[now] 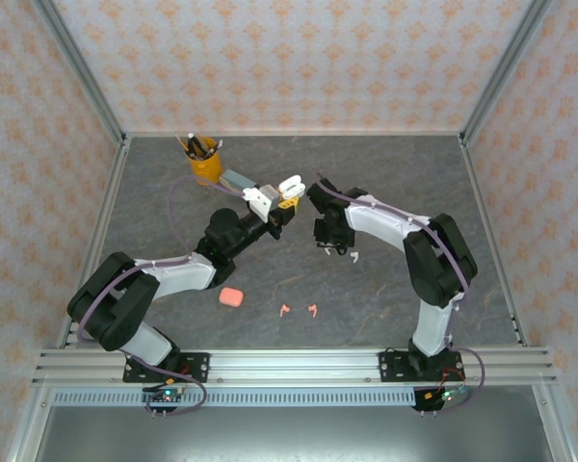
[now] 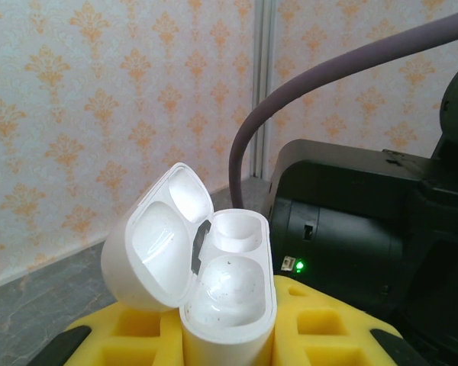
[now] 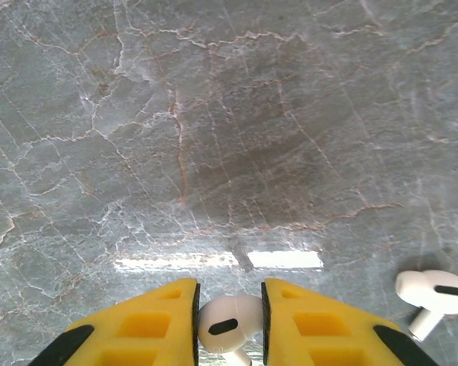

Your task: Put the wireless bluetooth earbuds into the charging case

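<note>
A white charging case [image 2: 230, 293] stands upright between my left gripper's [image 2: 229, 339] yellow fingers [image 2: 328, 328], its lid [image 2: 156, 244] swung open to the left and both wells empty. The top view shows the case [image 1: 290, 182] held above the table's back middle. My right gripper [image 3: 229, 320] points down over the table, shut on a white earbud [image 3: 227, 322]. A second white earbud [image 3: 433, 293] lies on the table to its right, also seen from above [image 1: 352, 256]. Two salmon-pink earbuds [image 1: 284, 309] [image 1: 313, 309] lie near the front middle.
A salmon-pink case [image 1: 231, 296] lies shut on the table left of the pink earbuds. A yellow cup with pens [image 1: 205, 162] and a small grey box [image 1: 236, 179] stand at the back. The right arm's black body [image 2: 343, 229] is close to the right of the held white case.
</note>
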